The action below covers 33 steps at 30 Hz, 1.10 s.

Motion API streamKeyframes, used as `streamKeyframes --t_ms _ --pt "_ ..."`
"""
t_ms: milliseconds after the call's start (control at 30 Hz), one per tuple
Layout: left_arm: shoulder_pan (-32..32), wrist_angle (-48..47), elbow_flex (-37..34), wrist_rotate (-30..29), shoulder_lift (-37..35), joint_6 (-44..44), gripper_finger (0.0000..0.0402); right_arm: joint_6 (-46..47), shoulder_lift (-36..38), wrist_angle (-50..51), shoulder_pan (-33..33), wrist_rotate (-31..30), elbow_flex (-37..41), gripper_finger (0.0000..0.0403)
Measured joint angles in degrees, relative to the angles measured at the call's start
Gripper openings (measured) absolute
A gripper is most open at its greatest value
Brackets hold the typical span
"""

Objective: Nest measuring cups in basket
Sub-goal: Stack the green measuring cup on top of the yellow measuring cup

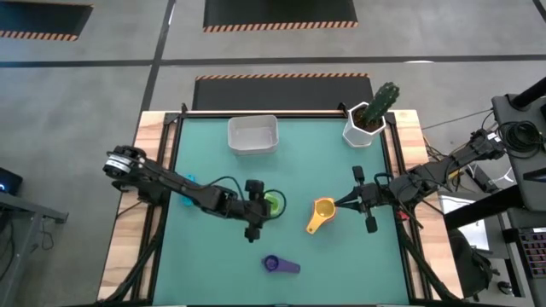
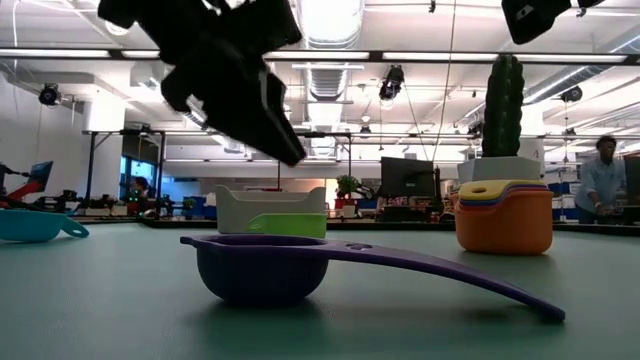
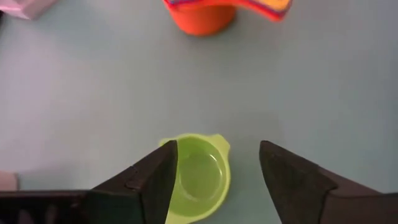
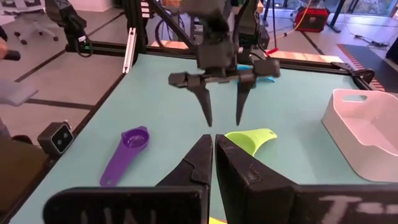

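Note:
A green cup (image 1: 273,203) sits on the table mat; in the left wrist view the green cup (image 3: 200,175) shows below and between my fingers. My left gripper (image 1: 253,211) (image 3: 217,158) is open and hovers over it, its tips clear of the table in the low view (image 2: 275,135). A stack of cups, orange outermost (image 1: 322,213) (image 2: 505,215), stands right of it. My right gripper (image 1: 345,202) (image 4: 214,152) is shut, raised beside the stack and holding nothing. A purple cup (image 1: 280,265) (image 2: 265,272) lies near the front edge. A teal cup (image 1: 188,182) lies under the left arm. The white basket (image 1: 252,135) (image 4: 364,130) stands at the far side.
A white pot with a green cactus (image 1: 368,119) stands at the far right corner. Black rails (image 1: 162,153) run along the table's sides. The mat between basket and cups is free. People show in the room behind the table (image 2: 603,180).

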<state>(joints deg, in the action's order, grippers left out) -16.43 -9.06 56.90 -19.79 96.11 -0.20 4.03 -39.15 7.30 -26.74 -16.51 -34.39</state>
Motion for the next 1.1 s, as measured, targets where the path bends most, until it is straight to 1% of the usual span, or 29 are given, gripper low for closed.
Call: streamKeyframes --t_ms 333,467,633,833,1100 --pt "0.04 0.09 -0.07 -0.13 5.97 0.15 0.0192 -0.17 0.04 -0.07 0.00 0.00 0.00 0.0009" --pt "0.04 0.13 -0.07 -0.18 7.05 -0.55 0.0177 -0.84 0.06 -0.12 0.01 -0.01 0.00 0.0009" --pt "0.04 0.07 -0.07 -0.49 7.94 -0.92 0.0141 -1.18 0.06 -0.22 0.00 0.00 0.00 0.0009" --pt "0.06 0.13 -0.07 -2.14 7.94 -1.53 0.0087 -1.85 0.06 -0.30 0.00 -0.02 -0.78 0.0009" --pt "0.20 0.08 0.14 -2.27 7.94 -1.82 0.0019 -1.81 0.06 -0.25 0.01 -0.01 -0.85 0.0009"
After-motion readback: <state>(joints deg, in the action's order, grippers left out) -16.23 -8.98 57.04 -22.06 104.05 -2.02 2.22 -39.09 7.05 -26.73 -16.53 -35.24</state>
